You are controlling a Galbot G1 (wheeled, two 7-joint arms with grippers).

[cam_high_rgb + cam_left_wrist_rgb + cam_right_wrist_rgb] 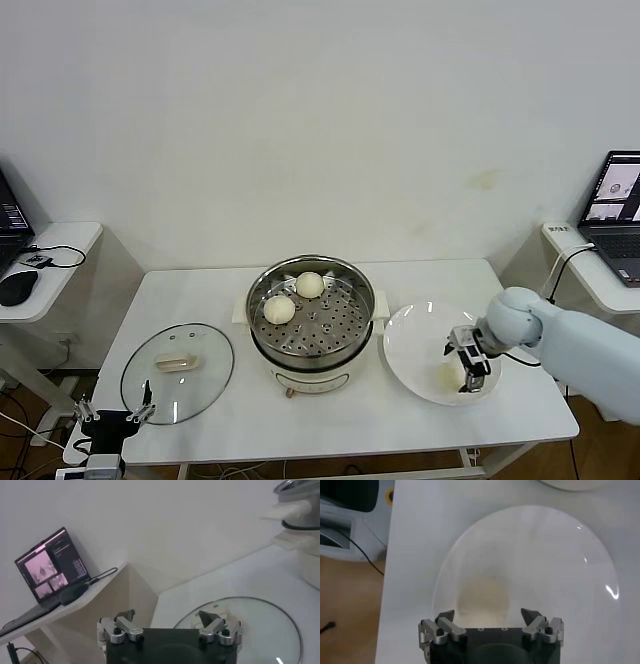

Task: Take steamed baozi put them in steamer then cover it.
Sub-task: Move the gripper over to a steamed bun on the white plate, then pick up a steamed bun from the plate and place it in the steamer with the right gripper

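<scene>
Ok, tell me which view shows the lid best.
Head view: the whole glass lid lies flat left of the steamer. The left wrist view shows only part of it; the right wrist view shows none.

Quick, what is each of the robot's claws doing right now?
Left gripper: open, empty, by the glass lid.
Right gripper: open over a baozi on the plate.

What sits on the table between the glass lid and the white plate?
The steamer, holding two baozi, stands between lid and plate; head view shows it.
</scene>
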